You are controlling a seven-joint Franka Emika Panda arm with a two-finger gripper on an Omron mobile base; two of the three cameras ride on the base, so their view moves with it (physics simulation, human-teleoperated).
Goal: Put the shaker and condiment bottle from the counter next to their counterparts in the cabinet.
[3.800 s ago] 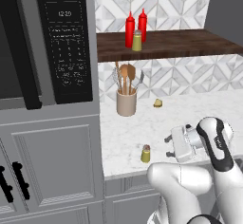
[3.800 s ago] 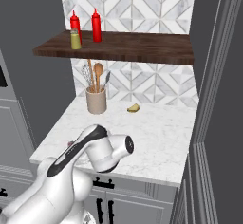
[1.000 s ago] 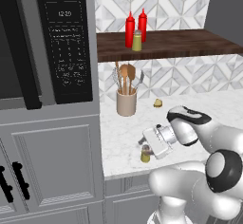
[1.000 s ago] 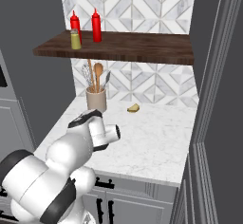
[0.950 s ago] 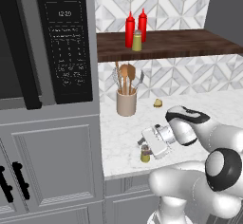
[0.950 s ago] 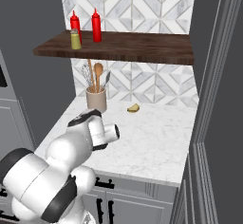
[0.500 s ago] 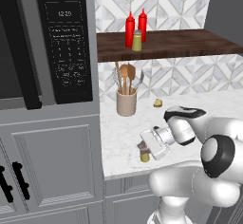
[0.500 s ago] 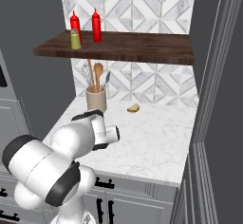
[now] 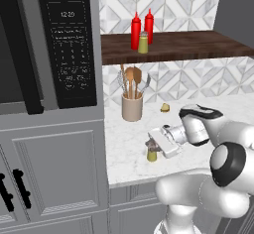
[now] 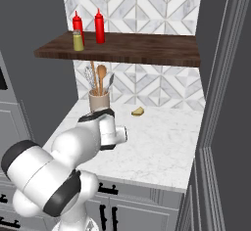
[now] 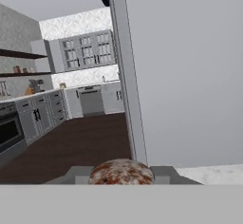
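The olive-yellow shaker [image 9: 152,154] hangs just above the marble counter [image 9: 124,144] near its front edge, and my gripper [image 9: 152,145] is shut on its upper part from the right. In the hand view its speckled cap [image 11: 121,172] sits between my gripper's [image 11: 121,176] two tips. On the dark brown cabinet shelf [image 9: 188,44] two red condiment bottles [image 9: 135,31] [image 9: 149,26] stand side by side with a second shaker [image 9: 143,43] in front of them. From the right base view the same bottles [image 10: 99,26] and shaker [image 10: 78,40] show at the shelf's left end, and my arm covers the hand.
A beige crock [image 9: 132,106] with wooden utensils stands at the back of the counter under the shelf, a small yellow piece [image 9: 164,108] to its right. A black microwave [image 9: 69,44] and grey cabinet wall bound the left. A dark wall [image 10: 220,103] closes the right side.
My hand has slid a little left onto the counter's shaker and the fingers have shut on it. The shaker has risen off the counter with my hand.
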